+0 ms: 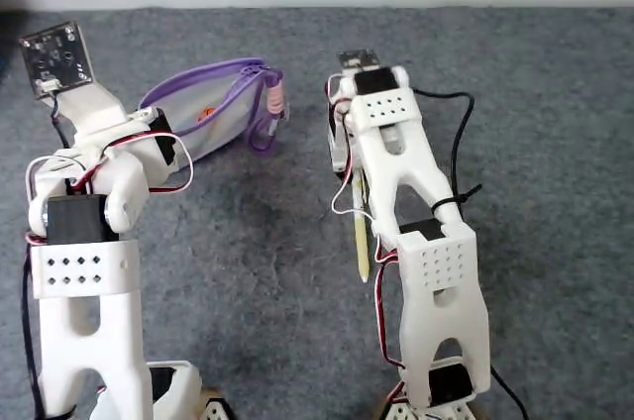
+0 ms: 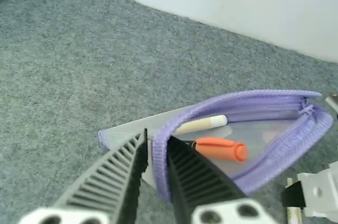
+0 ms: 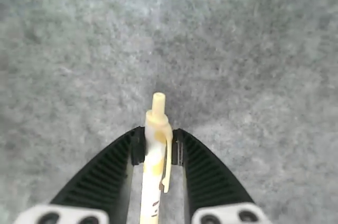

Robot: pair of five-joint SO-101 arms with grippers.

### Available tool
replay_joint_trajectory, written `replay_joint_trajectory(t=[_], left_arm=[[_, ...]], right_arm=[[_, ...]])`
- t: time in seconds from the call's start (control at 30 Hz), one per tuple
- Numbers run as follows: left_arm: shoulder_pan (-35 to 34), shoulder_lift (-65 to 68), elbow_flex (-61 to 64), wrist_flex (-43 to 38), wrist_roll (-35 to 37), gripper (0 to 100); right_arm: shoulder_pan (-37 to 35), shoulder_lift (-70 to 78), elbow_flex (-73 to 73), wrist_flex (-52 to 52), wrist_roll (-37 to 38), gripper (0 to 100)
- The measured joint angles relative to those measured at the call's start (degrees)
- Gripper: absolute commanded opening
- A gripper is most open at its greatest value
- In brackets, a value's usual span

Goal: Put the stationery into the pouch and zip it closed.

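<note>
Well, from above, the left arm point(image 1: 84, 242) stands at about 8 o'clock on the grey mat point(image 1: 258, 271), with its head at the near end of the pouch point(image 1: 223, 113). The pouch lies at 11 o'clock with its purple rim lifted and its mouth open. The right arm point(image 1: 416, 202) stands just right of centre. Under it a yellow pen point(image 1: 362, 242) runs along the 12-to-6 line, well apart from the pouch. I cannot tell whether it touches the mat.

From the left wrist, the left gripper point(image 2: 153, 145) is clenched on the pouch's purple zip rim, the strip pinched between both jaws. Inside the pouch an orange marker point(image 2: 219, 148) and a white pen point(image 2: 203, 124) lie side by side, the marker nearer the gripper. The zip pull point(image 2: 306, 109) sits at the end of the pouch away from the gripper.

From the right wrist, the right gripper point(image 3: 157, 142) grasps the yellow pen between its jaws. The pen's clip faces the camera and its button end pokes just past the fingertips, over the mat.
</note>
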Motion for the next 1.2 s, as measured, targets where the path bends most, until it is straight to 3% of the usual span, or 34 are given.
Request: replay_joint_trajectory(t=[0.17, 0.5, 0.97, 1.2], left_arm=[[0.0, 0.1, 0.0, 0.0, 0.0, 1], [0.0, 0.1, 0.0, -0.1, 0.0, 1], [0.0, 0.1, 0.0, -0.1, 0.0, 1], [0.0, 0.1, 0.0, -0.1, 0.0, 1]], right_arm=[[-0.3, -2.4, -8.1, 2.5, 0.4, 0.8], [-4.0, -24.7, -9.5, 2.7, 2.4, 0.7], [-10.4, -58.6, 14.0, 2.3, 2.4, 0.7], [-10.5, -67.3, 20.2, -11.7, 2.4, 0.7]])
